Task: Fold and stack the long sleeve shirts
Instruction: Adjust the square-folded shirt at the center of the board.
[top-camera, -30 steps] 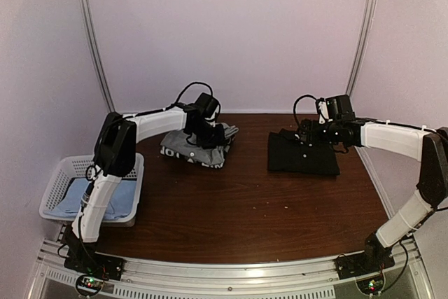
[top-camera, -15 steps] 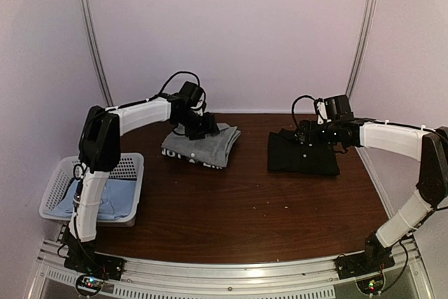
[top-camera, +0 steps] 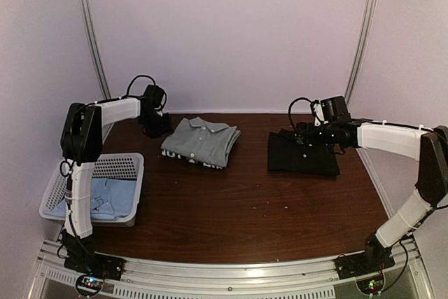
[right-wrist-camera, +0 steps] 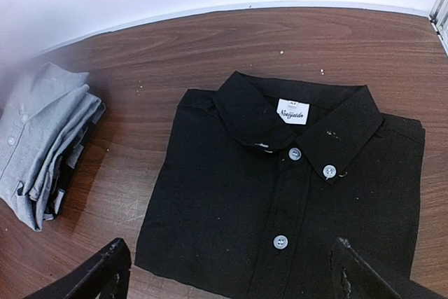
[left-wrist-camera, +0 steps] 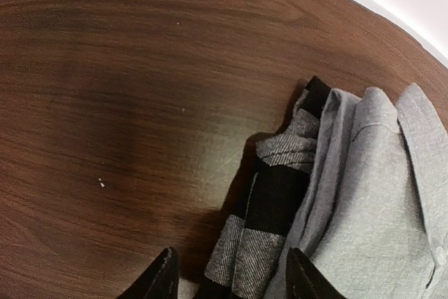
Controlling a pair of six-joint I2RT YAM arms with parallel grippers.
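While my left pincer (top-camera: 159,125) hangs just left of the grey shirt (top-camera: 201,141), its 2 fingers stand apart and grip nothing. My left wrist view looks down between them onto the grey shirt's left edge, where a striped cloth (left-wrist-camera: 269,201), banded black and grey, shows from beneath it. Bare table (top-camera: 245,208) lies beside that edge. The grey shirt itself lies folded, with its collar at its far edge.

Right of the grey shirt and well apart from it, the black shirt (right-wrist-camera: 280,180) lies folded flat. It has a white label (right-wrist-camera: 292,111) inside the collar and 3 pale buttons showing on its front.

My right pincer (right-wrist-camera: 234,278) hovers above the black shirt with its jaws spread wide. It holds nothing, and 1 finger shows at each lower corner of my right wrist view.

Left of the grey shirt and nearer my bases, the basket (top-camera: 119,166) sits at the table's edge. The blue shirt (top-camera: 105,197) lies crumpled inside it.
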